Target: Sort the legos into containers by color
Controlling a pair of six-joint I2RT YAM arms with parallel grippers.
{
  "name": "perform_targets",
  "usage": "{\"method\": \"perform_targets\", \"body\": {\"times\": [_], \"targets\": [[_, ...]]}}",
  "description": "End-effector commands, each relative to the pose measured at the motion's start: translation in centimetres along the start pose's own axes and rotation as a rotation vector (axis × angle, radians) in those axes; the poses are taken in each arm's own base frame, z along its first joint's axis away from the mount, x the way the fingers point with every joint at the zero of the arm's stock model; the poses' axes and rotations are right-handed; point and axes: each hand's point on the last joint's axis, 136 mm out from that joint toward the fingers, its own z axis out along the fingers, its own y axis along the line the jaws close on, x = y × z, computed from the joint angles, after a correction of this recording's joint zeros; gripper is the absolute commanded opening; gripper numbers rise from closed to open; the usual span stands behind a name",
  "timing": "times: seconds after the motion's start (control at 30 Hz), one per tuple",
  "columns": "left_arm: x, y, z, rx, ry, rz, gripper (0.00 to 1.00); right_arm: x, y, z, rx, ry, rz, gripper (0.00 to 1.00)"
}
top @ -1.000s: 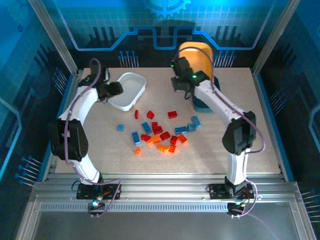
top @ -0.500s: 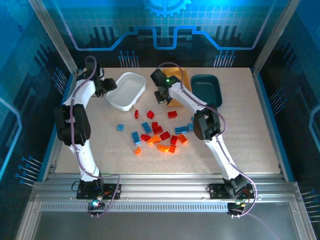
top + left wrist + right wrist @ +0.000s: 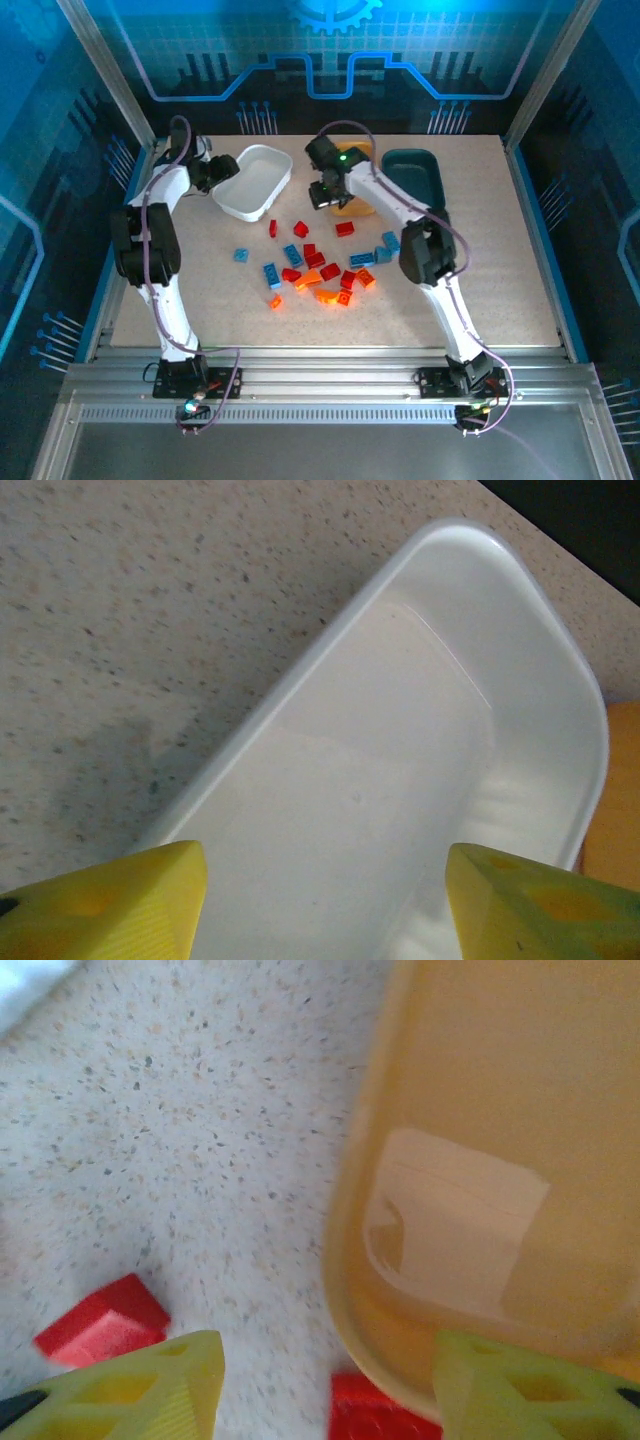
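Red, orange and light blue legos (image 3: 318, 262) lie scattered mid-table. The white tray (image 3: 255, 180) sits at the back left, the orange-yellow tray (image 3: 355, 208) beside it, and the dark teal tray (image 3: 418, 176) further right. My left gripper (image 3: 214, 172) hovers at the white tray's left end; its jaws are open over the bare white tray floor (image 3: 400, 740). My right gripper (image 3: 324, 193) is open at the orange-yellow tray's near-left corner (image 3: 480, 1160). Two red legos (image 3: 100, 1322) (image 3: 372, 1410) lie on the table just below that gripper.
The blue frame and side walls enclose the speckled table (image 3: 500, 270). The right arm (image 3: 390, 200) reaches across the orange-yellow tray. Bare tabletop shows at the front and on the right side.
The right arm brought the orange-yellow tray down from upright above the teal tray to the table beside the white tray, then opened its jaws. The left arm folded back, its gripper staying at the white tray.
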Motion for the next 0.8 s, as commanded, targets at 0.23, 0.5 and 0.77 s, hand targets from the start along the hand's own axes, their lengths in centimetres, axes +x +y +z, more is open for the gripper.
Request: {"method": "perform_targets", "body": {"times": [0.23, 0.5, 0.77], "targets": [[5.2, -4.1, 0.7, 0.102, 0.081, -0.046, 0.63, 3.4, -18.4, -5.4, 0.154, -0.092, 0.325, 0.59], [6.7, -8.1, -1.8, 0.158, 0.047, 0.008, 0.64, 8.9, -24.4, -4.1, 0.111, -0.049, 0.463, 0.68], [7.7, -11.5, 1.8, 0.188, 0.152, 0.055, 0.61, 9.4, -24.8, -1.1, 0.06, -0.004, 0.448, 0.67]]}}
